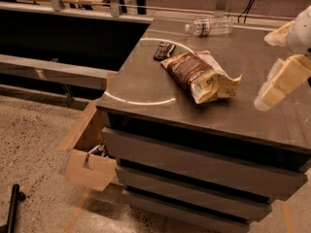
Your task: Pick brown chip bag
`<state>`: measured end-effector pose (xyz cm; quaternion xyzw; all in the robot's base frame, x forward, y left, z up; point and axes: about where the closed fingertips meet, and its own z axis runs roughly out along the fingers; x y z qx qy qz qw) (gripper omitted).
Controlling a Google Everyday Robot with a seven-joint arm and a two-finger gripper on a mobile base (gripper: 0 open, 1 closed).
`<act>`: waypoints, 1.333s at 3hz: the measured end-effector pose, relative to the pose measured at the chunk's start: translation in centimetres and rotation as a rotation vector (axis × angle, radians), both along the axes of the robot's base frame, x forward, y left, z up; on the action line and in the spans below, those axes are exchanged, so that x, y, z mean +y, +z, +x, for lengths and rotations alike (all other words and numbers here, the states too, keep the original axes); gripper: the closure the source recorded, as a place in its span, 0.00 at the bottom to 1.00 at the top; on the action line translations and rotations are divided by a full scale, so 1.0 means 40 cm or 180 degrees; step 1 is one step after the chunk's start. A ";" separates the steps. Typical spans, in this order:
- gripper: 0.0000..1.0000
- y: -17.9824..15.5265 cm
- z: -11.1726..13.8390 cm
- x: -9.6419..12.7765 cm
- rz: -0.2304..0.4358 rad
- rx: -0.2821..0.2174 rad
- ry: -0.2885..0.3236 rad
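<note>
The brown chip bag (199,75) lies flat on the grey counter top (146,89), dark brown at its far end and cream-yellow and crinkled at its near right end. My gripper (268,70) hangs at the right edge of the view, to the right of the bag and above the counter, apart from the bag. It is open and holds nothing. One cream finger (283,81) points down-left toward the counter.
A small black remote (164,50) lies just left of the bag's far end. A clear plastic bottle (209,26) lies on its side at the back. An open cardboard box (90,149) stands on the floor at the counter's left. A black handle (13,208) lies at the bottom left.
</note>
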<state>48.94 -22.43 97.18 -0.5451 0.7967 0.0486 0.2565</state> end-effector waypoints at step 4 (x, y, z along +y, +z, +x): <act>0.00 -0.123 0.320 0.023 0.1055 -0.0247 -0.0200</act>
